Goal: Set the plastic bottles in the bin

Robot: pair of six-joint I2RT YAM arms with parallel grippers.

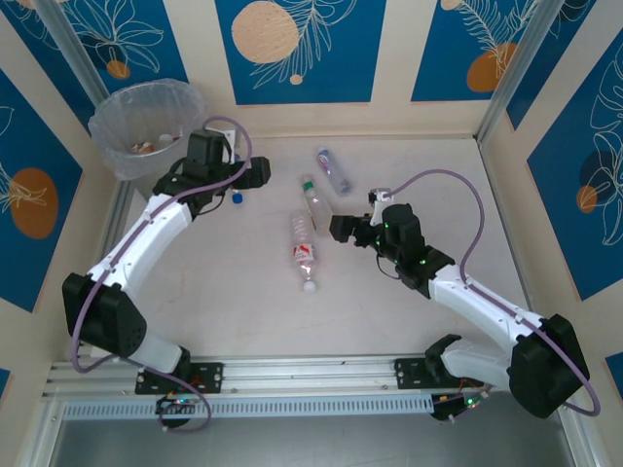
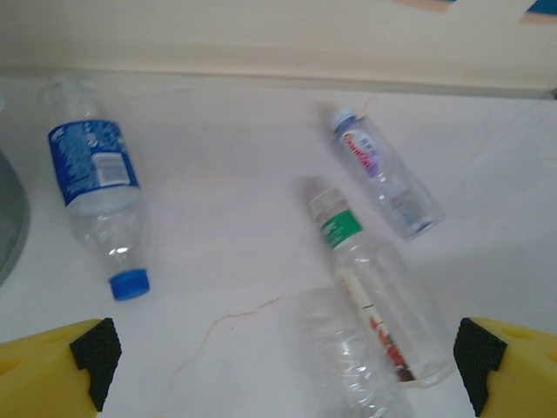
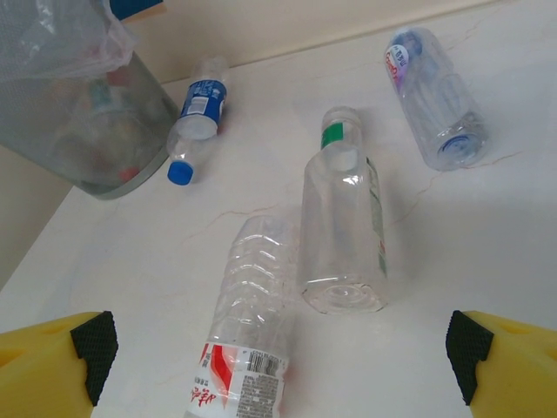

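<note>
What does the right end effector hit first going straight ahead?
Probably the green-banded bottle, nearest in front of the right end effector; the red-labelled bottle lies farther off to the left. Depth unclear.

Clear glossy plastic bottles (image 3: pixel 341 226) (crinkly)

We look down on a pale, marble-like table (image 1: pixel 243 311), off-white with faint veins. In the left wrist view a thin brownish crack (image 2: pixel 235 313) runs across its surface. Cream walls (image 1: pixel 292 117) close it in on three sides. They are hung with blue panels (image 1: pixel 341 78) that bear white leaf outlines and pale orange discs (image 1: pixel 265 31). A slanting metal post (image 1: pixel 514 73) stands at the far right corner, and a grooved metal rail (image 1: pixel 311 373) lies along the near edge.
</note>
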